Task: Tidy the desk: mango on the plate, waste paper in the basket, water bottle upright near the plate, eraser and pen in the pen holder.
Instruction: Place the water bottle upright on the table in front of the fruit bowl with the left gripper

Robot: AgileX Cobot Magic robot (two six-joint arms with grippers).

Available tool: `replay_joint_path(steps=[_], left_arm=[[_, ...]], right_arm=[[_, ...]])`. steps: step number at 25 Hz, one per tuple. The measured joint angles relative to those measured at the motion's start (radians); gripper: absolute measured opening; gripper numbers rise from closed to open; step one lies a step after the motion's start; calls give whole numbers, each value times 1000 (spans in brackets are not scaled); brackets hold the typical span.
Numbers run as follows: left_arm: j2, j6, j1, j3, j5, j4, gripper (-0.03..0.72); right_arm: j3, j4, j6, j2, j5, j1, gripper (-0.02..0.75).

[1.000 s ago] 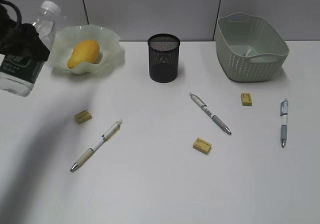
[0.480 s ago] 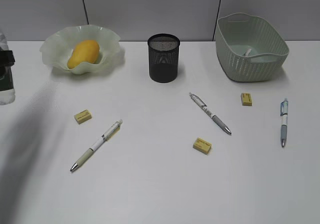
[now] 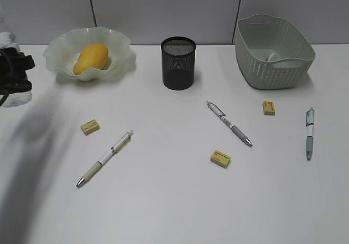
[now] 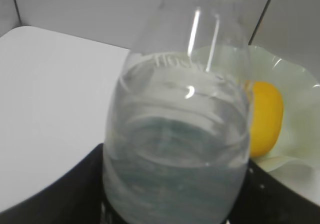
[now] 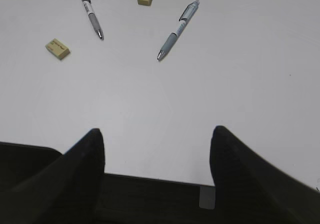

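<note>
Upright now, our water bottle (image 3: 11, 64) has swung off its tilt, clamped in our left hand (image 3: 13, 75) at the desk's (image 3: 174, 200) left edge; the plate (image 3: 57, 56) with the mango (image 3: 91, 58) sits just to its right; our right hand (image 5: 157, 144) gapes empty.

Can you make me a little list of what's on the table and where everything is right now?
mango: lying in the green plate
bottle: held by the left gripper at the table's left edge, beside the plate
right gripper: jaws open, empty, above bare table
pens: three, lying flat on the table
erasers: three, loose on the table
pen holder: standing upright, middle back
basket: back right, something small and white inside
</note>
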Motion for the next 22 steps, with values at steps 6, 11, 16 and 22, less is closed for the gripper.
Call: replay_joint_path(steps=[6, 11, 16, 22], left_arm=[[184, -148, -8, 0, -309, 204, 490], [318, -220, -8, -1, -449, 356, 490], [397, -227, -8, -1, -532, 374, 489], [435, -229, -8, -1, -555, 376, 489]], right_arm=[[0, 0, 0, 0, 0, 0, 520], [0, 0, 0, 0, 0, 0, 520], [0, 0, 0, 0, 0, 0, 520], [0, 0, 0, 0, 0, 0, 520]])
